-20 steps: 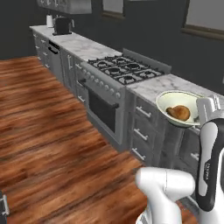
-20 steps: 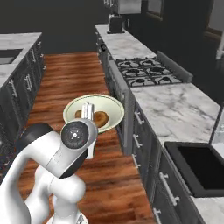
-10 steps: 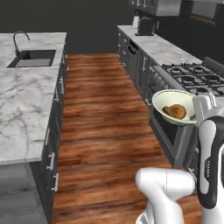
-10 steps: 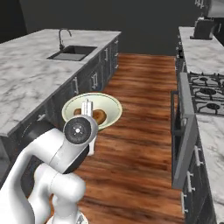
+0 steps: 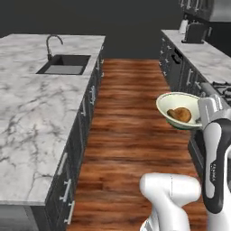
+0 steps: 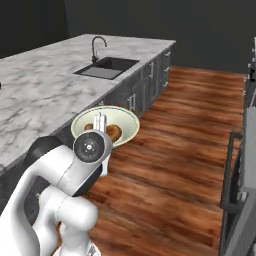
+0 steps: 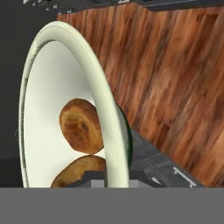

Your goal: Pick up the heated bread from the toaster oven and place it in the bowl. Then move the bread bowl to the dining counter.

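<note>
My gripper (image 5: pixel 201 108) is shut on the rim of the pale cream-green bowl (image 5: pixel 168 98), holding it in the air over the floor aisle. In the right base view the gripper (image 6: pixel 100 123) pinches the near rim of the bowl (image 6: pixel 128 118). Inside lies the heated bread (image 7: pixel 80 126), round and golden-brown, with a second brown piece (image 7: pixel 78 169) touching it; the hand view has the bowl (image 7: pixel 99 83) rolled on edge. The bread (image 5: pixel 179 114) rests low in the bowl. The dining counter (image 5: pixel 31 117), white marble, stretches along the left, apart from the bowl. The toaster oven is out of view.
A sink with a curved faucet (image 5: pixel 62 64) is set in the dining counter (image 6: pixel 45 95). A wood-floor aisle (image 5: pixel 131 113) runs between it and the grey kitchen counter (image 5: pixel 198 56) on the right. A dark oven front with a bar handle (image 6: pixel 229 170) stands close at right.
The whole picture has swung: the base has turned, the stove counter has slid off to the right and the marble counter with the sink has come in. The bowl stays held.
</note>
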